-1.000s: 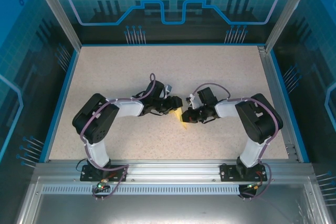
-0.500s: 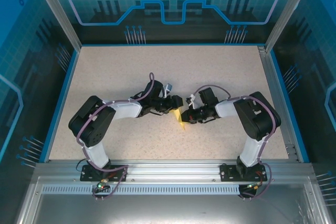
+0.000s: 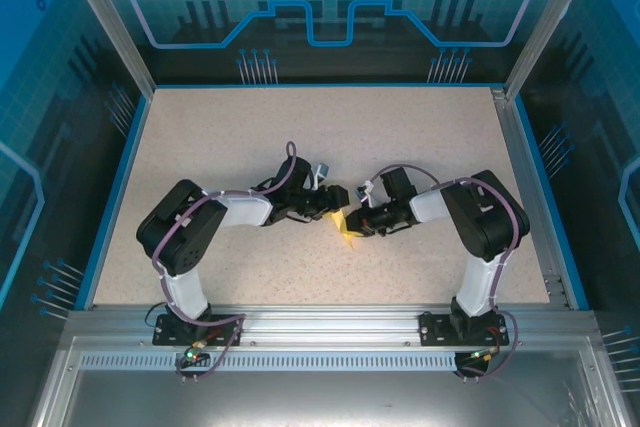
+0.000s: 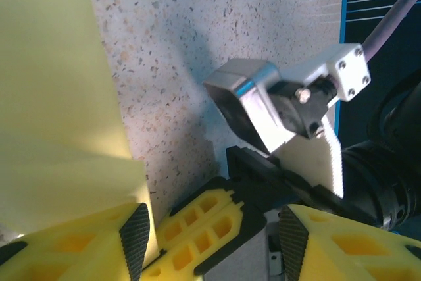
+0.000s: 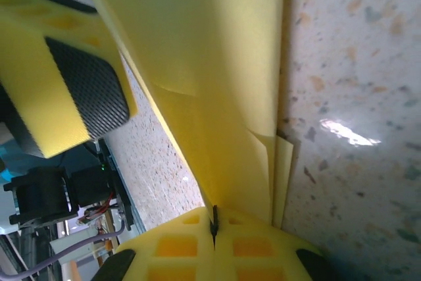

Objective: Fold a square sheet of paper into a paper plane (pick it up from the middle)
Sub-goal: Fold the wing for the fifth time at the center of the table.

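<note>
Now paper point(image 5: 217, 64) clamped between right jaws; left jaws apart, one pad point(image 5: 85, 90) beside it

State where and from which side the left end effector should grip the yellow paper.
Probably the free part of the yellow paper, away from where the right end effector is shut on it. Bring the open left end effector in from the left arm's side, across the layers: the paper is folded thin, so pinch its flat faces.
</note>
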Tool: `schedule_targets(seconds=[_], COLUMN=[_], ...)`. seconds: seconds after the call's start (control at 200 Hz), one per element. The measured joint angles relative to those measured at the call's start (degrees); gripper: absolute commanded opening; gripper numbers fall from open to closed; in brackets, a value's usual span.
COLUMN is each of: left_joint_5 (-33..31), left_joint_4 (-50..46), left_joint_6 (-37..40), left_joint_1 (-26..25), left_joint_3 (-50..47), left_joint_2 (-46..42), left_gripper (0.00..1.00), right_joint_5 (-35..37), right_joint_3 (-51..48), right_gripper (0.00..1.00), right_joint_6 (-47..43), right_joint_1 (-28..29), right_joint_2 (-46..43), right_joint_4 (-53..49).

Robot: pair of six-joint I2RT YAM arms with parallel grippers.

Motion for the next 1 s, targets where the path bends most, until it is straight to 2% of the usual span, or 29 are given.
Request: schedule_targets(seconds=[0.39, 0.735, 1.0], left_joint_5=[0.24, 0.22, 0.20], left_joint_4=[2.78, 3.58, 2.05], left_joint_6=[0.22, 0.46, 1.75], left_joint_1=[-0.50, -0.59, -0.59], left_joint_3=[-1.27, -0.50, 2.01], left_joint_2=[-0.85, 2.69, 5.55], left_gripper=[0.58, 0.58, 0.57], right_joint_5=[-3.17, -3.69, -3.37], right_joint_3=[0.00, 0.00, -0.02], right_gripper=[0.00, 0.00, 0.07], right_joint_6=[1.57, 2.49, 3.02], right_joint_1=[-1.25, -1.40, -1.40], right_joint_2=[1.62, 1.88, 1.84], right_joint_4=[2.27, 2.78, 2.69])
